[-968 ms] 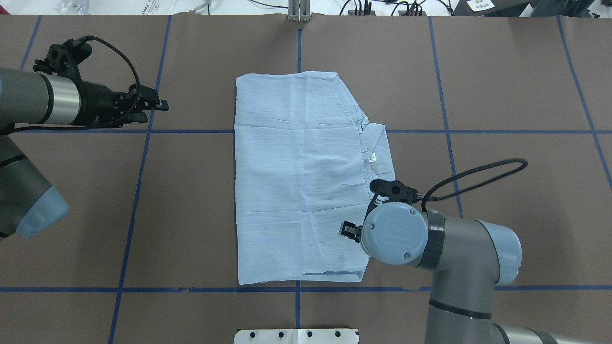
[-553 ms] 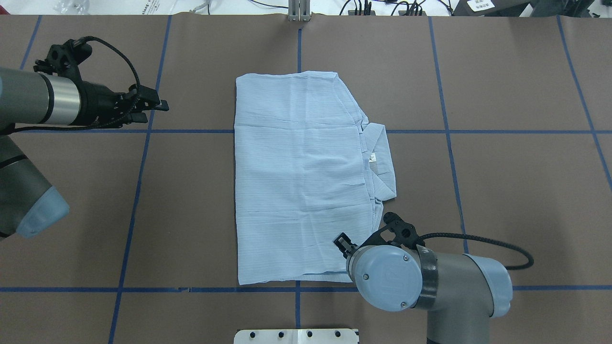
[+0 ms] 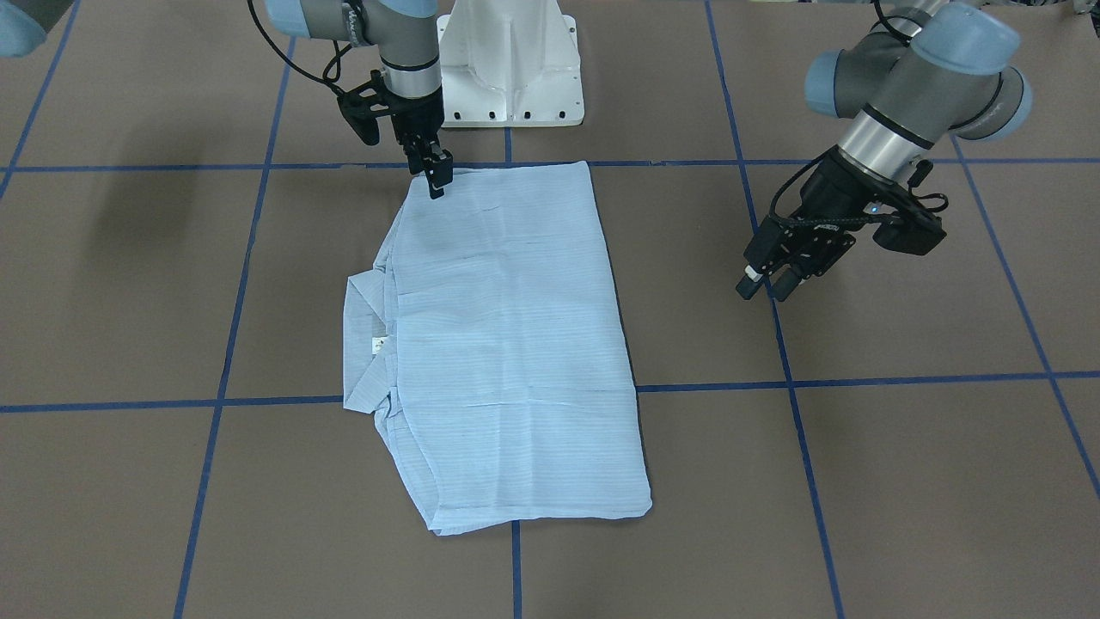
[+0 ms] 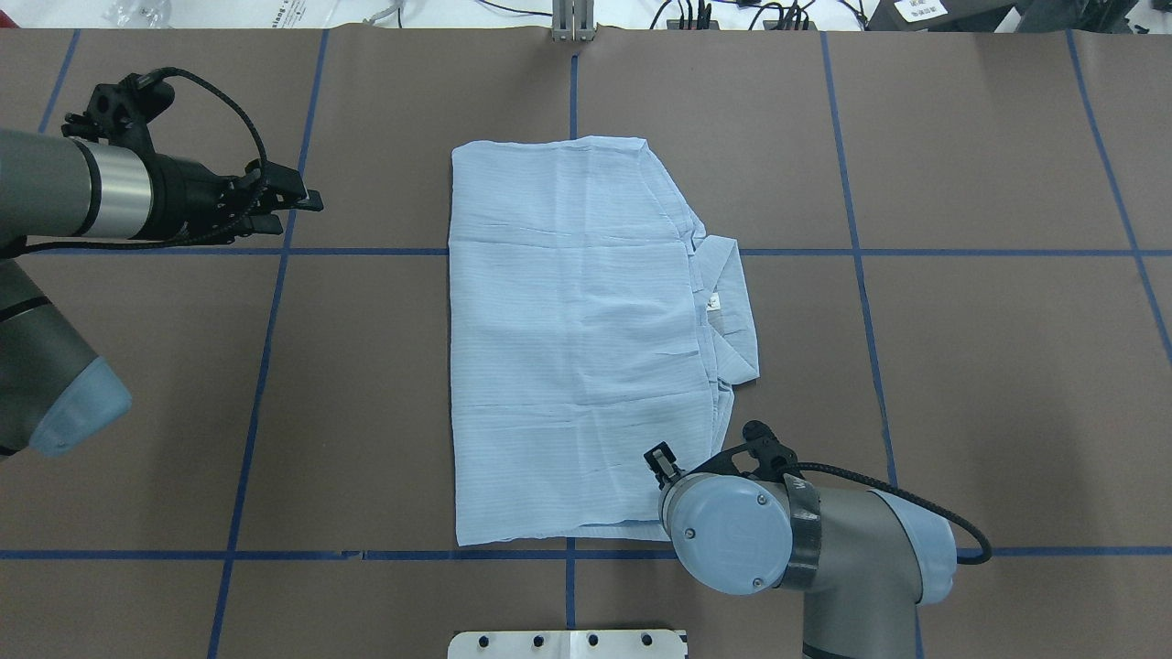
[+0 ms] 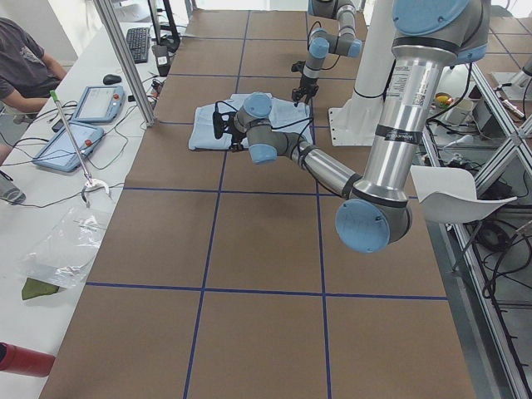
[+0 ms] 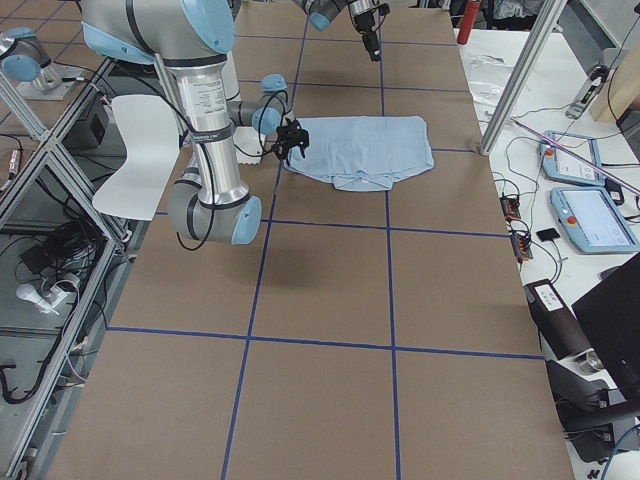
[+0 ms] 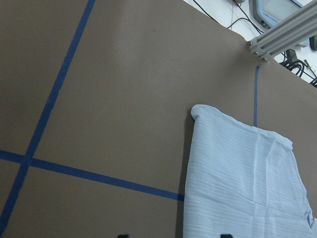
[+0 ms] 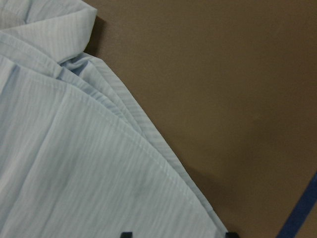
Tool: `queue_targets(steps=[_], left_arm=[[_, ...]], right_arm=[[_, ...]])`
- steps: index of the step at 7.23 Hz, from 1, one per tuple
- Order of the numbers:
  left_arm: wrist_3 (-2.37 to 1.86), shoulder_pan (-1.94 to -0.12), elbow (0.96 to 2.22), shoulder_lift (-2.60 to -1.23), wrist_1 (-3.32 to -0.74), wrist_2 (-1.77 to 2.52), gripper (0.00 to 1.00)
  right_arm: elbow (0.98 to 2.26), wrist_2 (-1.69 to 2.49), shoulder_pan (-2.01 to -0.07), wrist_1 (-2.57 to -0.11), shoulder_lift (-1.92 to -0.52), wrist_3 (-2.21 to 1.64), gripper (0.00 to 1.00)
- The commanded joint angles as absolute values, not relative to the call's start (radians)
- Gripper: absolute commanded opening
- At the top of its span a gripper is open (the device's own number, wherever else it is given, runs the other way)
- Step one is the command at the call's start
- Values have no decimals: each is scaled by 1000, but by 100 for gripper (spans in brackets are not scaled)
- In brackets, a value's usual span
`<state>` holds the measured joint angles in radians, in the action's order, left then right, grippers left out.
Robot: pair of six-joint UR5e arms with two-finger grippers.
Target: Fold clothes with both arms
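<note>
The clothes are one pale-blue striped shirt (image 4: pixel 577 348), folded into a flat rectangle at the middle of the table. Its collar (image 4: pixel 732 302) and small neck tag stick out on the right side. My right gripper (image 3: pixel 436 182) points down, open, just over the shirt's corner nearest the robot base. In the right wrist view the shirt's layered edge (image 8: pixel 74 163) lies between its spread fingertips (image 8: pixel 127 234). My left gripper (image 4: pixel 307 201) hovers open over bare table, well left of the shirt. The left wrist view shows the shirt's far corner (image 7: pixel 242 173).
Brown table cover (image 4: pixel 961 366) marked with blue tape lines. The white pedestal base (image 3: pixel 507 60) stands behind the shirt's near edge. An aluminium post (image 4: pixel 572 23) rises at the far edge. A seated person (image 5: pixel 25 66) and tablets are beyond the table in the exterior left view.
My right arm has drawn back toward the robot base along the shirt's right side, from beside the collar to the near right corner. The left arm and the shirt have not moved.
</note>
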<state>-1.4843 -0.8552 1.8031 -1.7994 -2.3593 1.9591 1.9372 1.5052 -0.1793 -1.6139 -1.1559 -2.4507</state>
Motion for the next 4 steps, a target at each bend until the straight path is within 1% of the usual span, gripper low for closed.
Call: queue_targets(steps=[1,4], left_arm=[[-1485,-854,1804,-1799,-2359,1959,68],[-1485,-854,1802,-1801,-2359,1959,68]], right_arm=[[1904,1506,-187,-1614,-1157,-2436,70],[1901,1512,-176,-1612,-1149,-2436,70]])
